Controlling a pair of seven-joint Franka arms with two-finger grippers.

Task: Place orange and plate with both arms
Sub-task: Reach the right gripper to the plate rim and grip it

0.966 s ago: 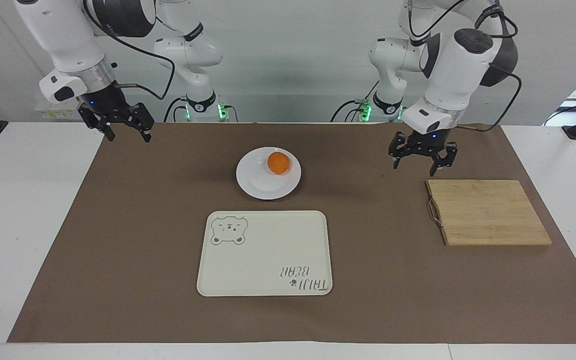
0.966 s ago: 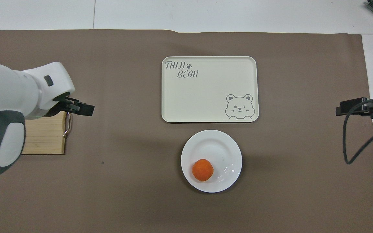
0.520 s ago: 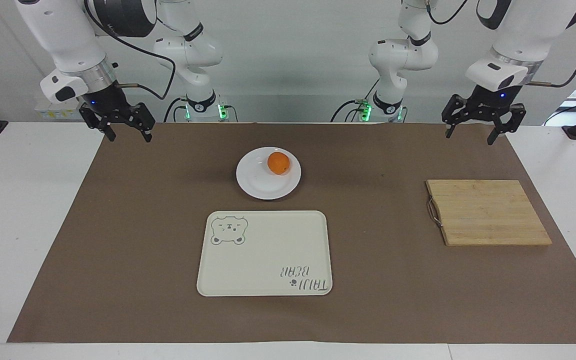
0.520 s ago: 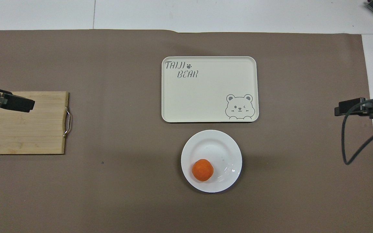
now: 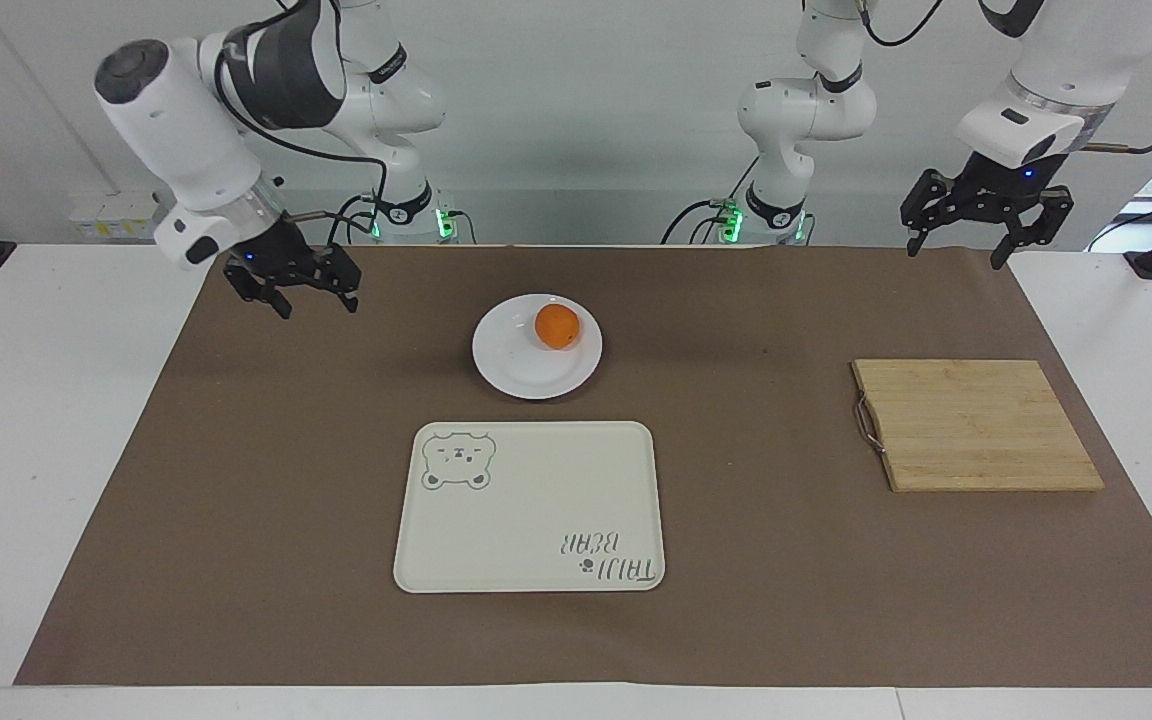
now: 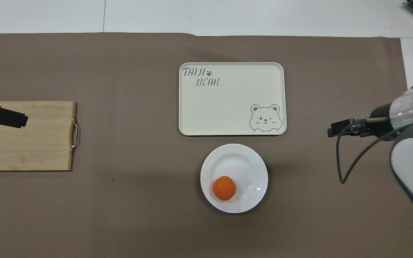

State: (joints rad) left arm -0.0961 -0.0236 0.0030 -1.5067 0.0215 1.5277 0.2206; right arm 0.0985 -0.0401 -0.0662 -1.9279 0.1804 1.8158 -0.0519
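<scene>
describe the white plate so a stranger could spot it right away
On the brown mat, find the cream tray with the bear drawing. The plate lies just beside it, nearer to the robots. It is round, glossy and plain white, with the orange on it.

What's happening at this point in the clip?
Nothing is held. The orange sits on the white plate, which lies on the brown mat just nearer the robots than the bear tray. The right gripper hangs open above the mat toward its own end of the table. The left gripper is raised and open above the mat's corner, near the wooden cutting board.
</scene>
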